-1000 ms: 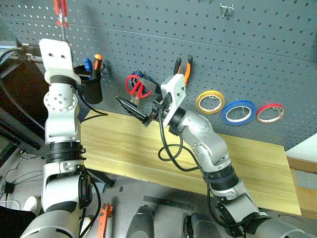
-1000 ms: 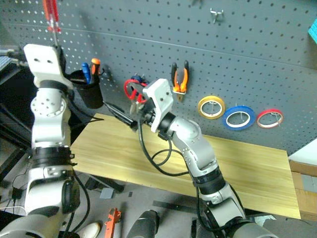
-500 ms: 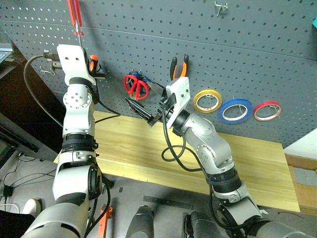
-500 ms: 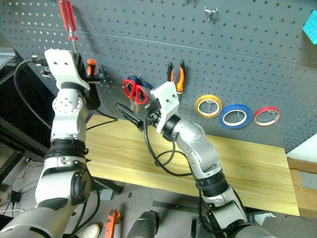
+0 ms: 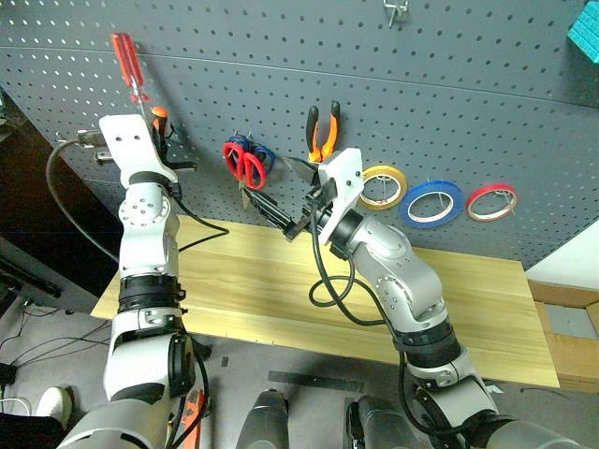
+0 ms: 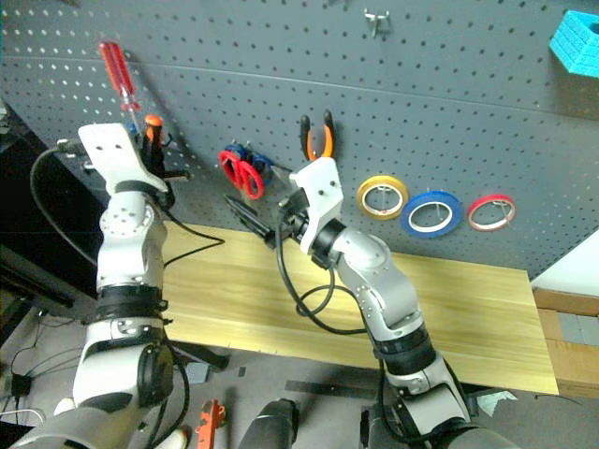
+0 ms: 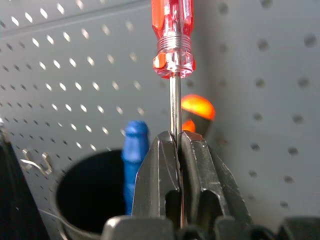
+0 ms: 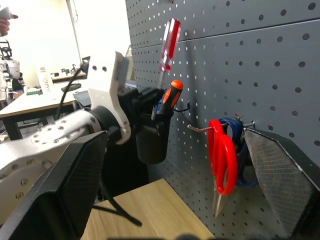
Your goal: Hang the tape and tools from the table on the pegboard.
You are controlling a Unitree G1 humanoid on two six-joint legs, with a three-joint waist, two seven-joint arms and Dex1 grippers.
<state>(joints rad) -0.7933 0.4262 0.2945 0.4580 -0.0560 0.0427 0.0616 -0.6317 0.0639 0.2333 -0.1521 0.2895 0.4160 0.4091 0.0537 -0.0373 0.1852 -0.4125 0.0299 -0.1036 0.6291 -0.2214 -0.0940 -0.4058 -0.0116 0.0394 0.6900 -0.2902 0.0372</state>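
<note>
Pinching the metal shaft of the red screwdriver (image 7: 173,37), your left gripper (image 7: 178,150) holds it handle-up, just over the black cup (image 8: 150,140) on the pegboard (image 5: 468,103). Your right gripper (image 8: 175,210) is spread wide and empty, near the red scissors (image 5: 245,165) on their hook. Farther right hang the pliers (image 5: 323,136), then the yellow roll (image 5: 381,186), the blue tape (image 5: 430,203) and the red roll (image 5: 491,201), all above the wooden table (image 5: 271,290).
</note>
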